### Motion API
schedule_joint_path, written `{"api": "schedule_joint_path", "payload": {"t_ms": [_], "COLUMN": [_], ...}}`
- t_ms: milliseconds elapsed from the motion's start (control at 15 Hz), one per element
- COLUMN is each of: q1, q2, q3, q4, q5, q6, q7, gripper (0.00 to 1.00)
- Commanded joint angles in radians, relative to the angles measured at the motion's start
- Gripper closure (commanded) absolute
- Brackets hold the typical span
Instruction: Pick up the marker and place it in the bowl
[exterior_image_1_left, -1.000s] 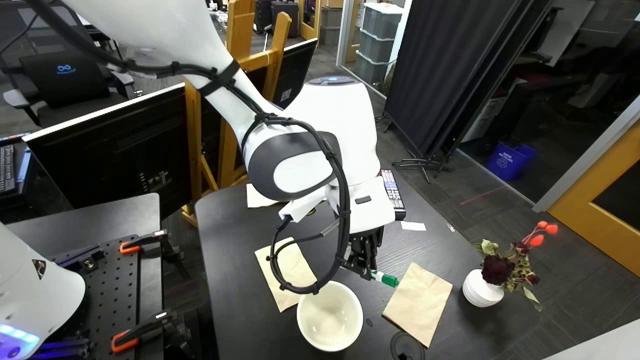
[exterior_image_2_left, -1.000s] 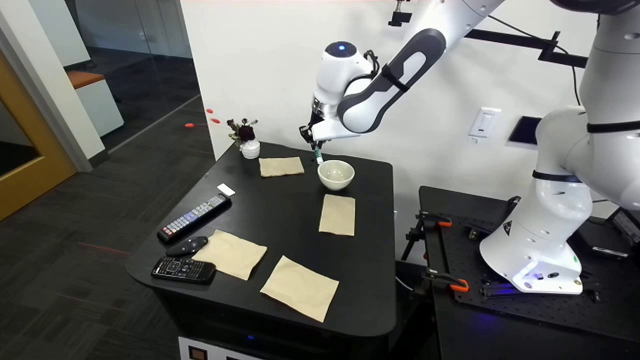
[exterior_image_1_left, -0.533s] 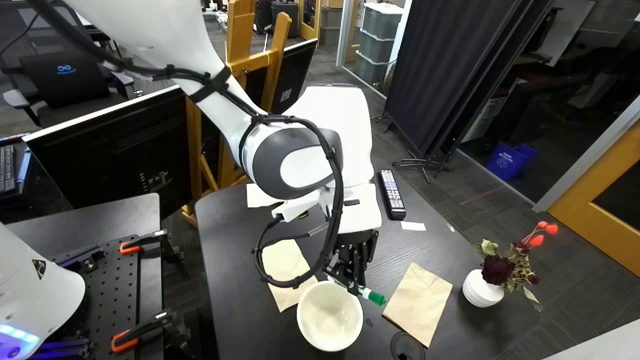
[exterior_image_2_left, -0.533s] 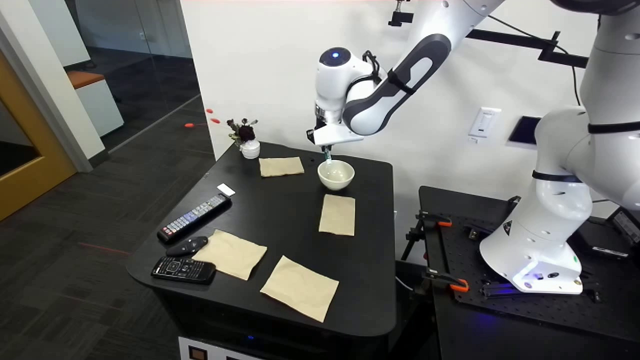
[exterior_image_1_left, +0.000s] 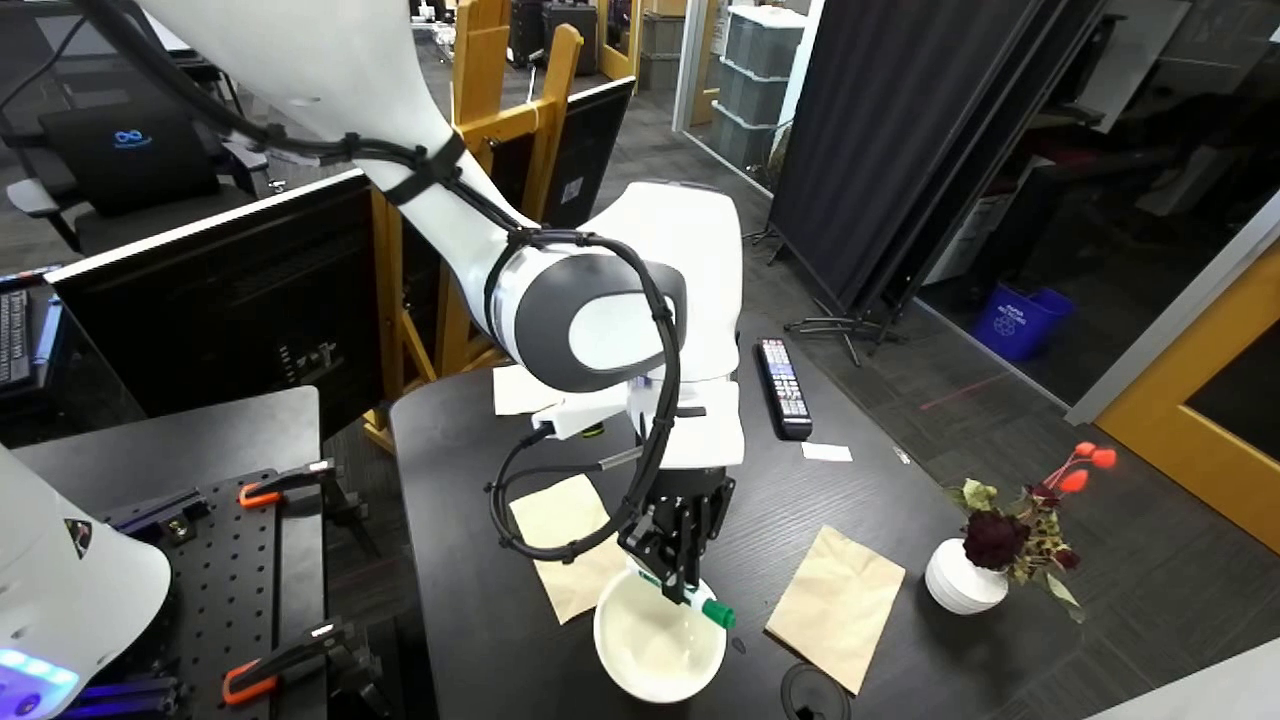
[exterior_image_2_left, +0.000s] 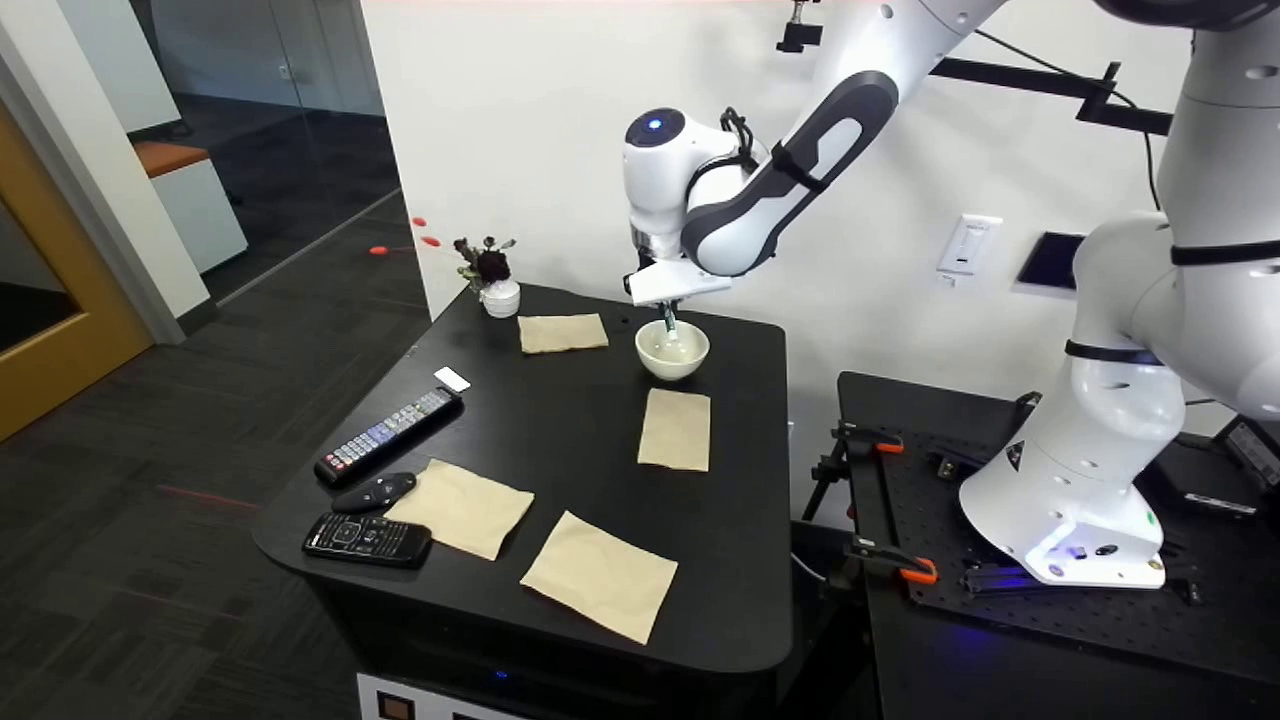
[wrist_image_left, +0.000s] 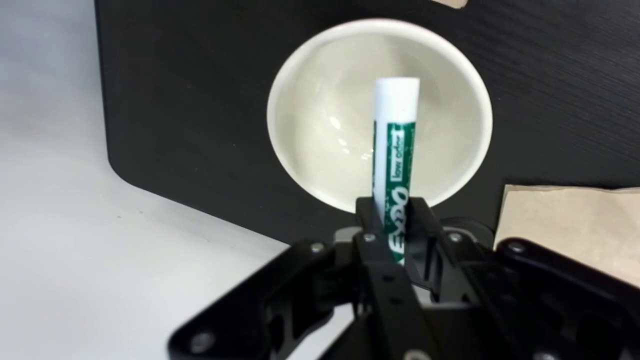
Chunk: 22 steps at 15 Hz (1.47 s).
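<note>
Currently my 2 fingers (wrist_image_left: 367, 215) grip the marker (wrist_image_left: 394, 160) snugly; it hangs tilted over the bowl (wrist_image_left: 310, 140) on the counter (wrist_image_left: 200, 125); I can't quite tell from here whether it touches the rim.

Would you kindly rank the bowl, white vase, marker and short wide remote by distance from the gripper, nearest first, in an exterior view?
1. Marker, held in the gripper.
2. Bowl, beneath the marker.
3. White vase, toward back left.
4. Short wide remote, front left corner.
</note>
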<state>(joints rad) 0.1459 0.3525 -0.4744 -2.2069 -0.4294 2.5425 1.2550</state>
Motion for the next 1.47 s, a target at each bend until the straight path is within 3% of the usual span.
{"api": "schedule_joint_path", "payload": {"t_ms": [0,267,333,400,867,933,1400], "q1": [-0.036,-0.046,-0.048,-0.048,-0.047,-0.046,-0.066], "q2": [0.017,0.035,0.039,0.041,0.042,0.041,0.04], "q3": [0.031,0.036,0.039,0.04,0.049,0.05,0.078], "q4": [0.035,0.051,0.055,0.056,0.066,0.066,0.054], "q5": [-0.034,-0.059,-0.063,-0.07,-0.112,-0.114,-0.113], "q6": [-0.059,-0.076,-0.08,-0.081,-0.091,-0.091,-0.062], "q7": [0.067,0.109,0.119,0.127,0.171,0.171,0.139], "gripper": [0.95,0.95,0.56,0.55,0.04,0.0,0.0]}}
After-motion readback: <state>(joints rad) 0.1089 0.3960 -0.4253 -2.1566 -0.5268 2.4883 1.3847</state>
